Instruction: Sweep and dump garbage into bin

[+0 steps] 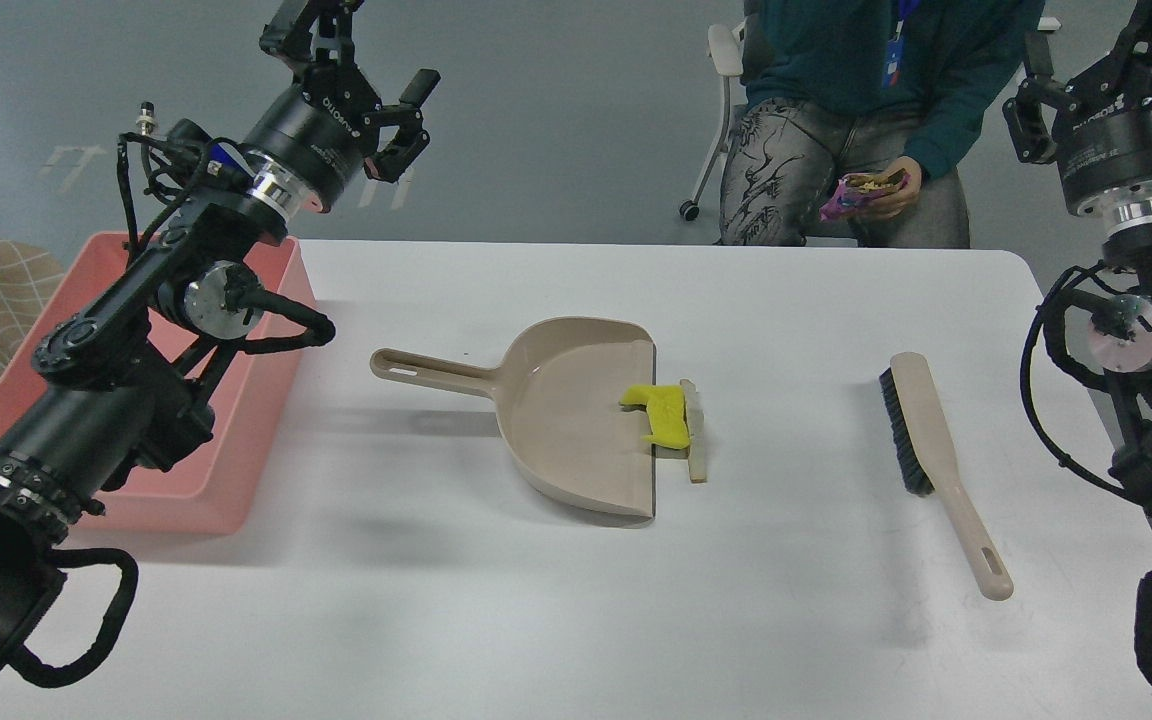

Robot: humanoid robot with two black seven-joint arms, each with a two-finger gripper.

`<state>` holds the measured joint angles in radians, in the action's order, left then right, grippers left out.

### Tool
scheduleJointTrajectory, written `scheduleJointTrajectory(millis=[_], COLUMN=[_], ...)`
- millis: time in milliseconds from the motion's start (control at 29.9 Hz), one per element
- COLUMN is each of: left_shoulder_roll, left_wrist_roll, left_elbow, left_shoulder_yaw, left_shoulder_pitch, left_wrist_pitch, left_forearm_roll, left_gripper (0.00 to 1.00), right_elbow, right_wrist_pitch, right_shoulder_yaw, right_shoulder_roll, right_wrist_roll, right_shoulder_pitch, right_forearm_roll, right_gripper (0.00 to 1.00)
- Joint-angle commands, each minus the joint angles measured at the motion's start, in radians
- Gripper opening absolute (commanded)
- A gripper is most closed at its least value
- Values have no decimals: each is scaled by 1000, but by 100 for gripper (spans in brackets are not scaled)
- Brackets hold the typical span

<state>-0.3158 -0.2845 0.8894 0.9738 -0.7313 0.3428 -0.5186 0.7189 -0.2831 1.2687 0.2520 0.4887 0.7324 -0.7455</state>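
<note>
Left gripper [376, 75]: raised over table's far-left corner, fingers spread, empty.
Right gripper [1086, 90]: raised at far-right edge; fingers spread.
Garbage [671, 418]: mid-table, straddling dustpan [556, 420] lip, ready for sweeping.
Brush [926, 440]: untouched, toward right edge.
Bin [236, 440]: left edge, awaiting dump.

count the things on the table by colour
beige: 2, dustpan and brush
pink: 1, bin
yellow: 1, scrap
white: 1, flat strip of scrap
total: 5
</note>
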Motion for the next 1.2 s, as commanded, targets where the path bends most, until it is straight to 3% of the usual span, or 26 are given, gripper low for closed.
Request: scheduleJointTrajectory(millis=[0, 468, 735, 1170], left_shoulder_roll=[4, -3, -8, 6], left_wrist_roll=[-1, -10, -38, -21], left_elbow=[-3, -30, -125, -96], left_shoulder_yaw=[0, 2, 19, 6], left_shoulder_pitch=[18, 35, 15, -26], left_wrist_pitch=[-1, -4, 6, -1], left_forearm_roll=[0, 9, 29, 29], left_gripper=[99, 99, 99, 99], right_elbow=[2, -3, -3, -27], right_wrist_pitch=[-2, 13, 42, 62], right_shoulder_yaw=[0, -2, -26, -35], right_shoulder_roll=[-13, -40, -42, -37], right_wrist_roll=[0, 0, 0, 0], right_shoulder_pitch=[-11, -16, -8, 16], right_forearm_roll=[0, 0, 0, 0], right_gripper=[100, 100, 100, 100])
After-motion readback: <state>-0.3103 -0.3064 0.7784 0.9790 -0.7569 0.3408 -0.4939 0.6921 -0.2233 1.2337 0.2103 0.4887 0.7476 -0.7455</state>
